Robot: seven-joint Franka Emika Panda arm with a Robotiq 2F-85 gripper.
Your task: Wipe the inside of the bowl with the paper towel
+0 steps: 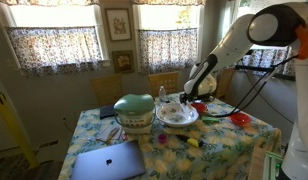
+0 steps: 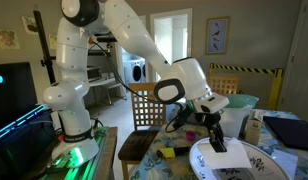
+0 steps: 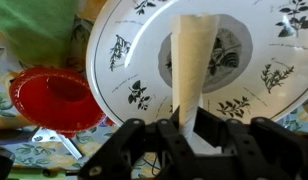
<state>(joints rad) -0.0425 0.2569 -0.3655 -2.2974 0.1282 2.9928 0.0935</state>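
Dining table, exterior view: I am reaching my white arm down over a table covered in a floral tablecloth (image 1: pixel 229 140), with my black claw (image 1: pixel 192 92) hanging just above the far rim of the wide, shallow white bowl (image 1: pixel 177 114). A pale green domed lidded pot (image 1: pixel 134 112) is standing just beside the bowl, a grey laptop (image 1: pixel 108 160) is lying closed at the near corner, and a small red dish (image 1: pixel 239 120) is sitting near the bowl on its other side. The paper towel is too small to make out here.

Opposite exterior view: my claw (image 2: pixel 216 136) is pointing down at a slant over the bowl (image 2: pixel 234 160), and a white strip of paper towel (image 2: pixel 218 143) is hanging from between my fingers toward the bowl's inside. The green pot (image 2: pixel 237 102) is showing behind my wrist.

Wrist view: my two black fingers (image 3: pixel 144 140) are pinched together on the soft white paper towel (image 3: pixel 194 60), which is stretching away from my claw (image 3: pixel 190 135) as a narrow folded strip across the middle of the bowl (image 3: pixel 124 60). The bowl's white inside is showing dark leafy sprig prints. The red dish (image 3: pixel 54 98) is sitting just beside the bowl's rim. No brand, label or writing is readable in any view.
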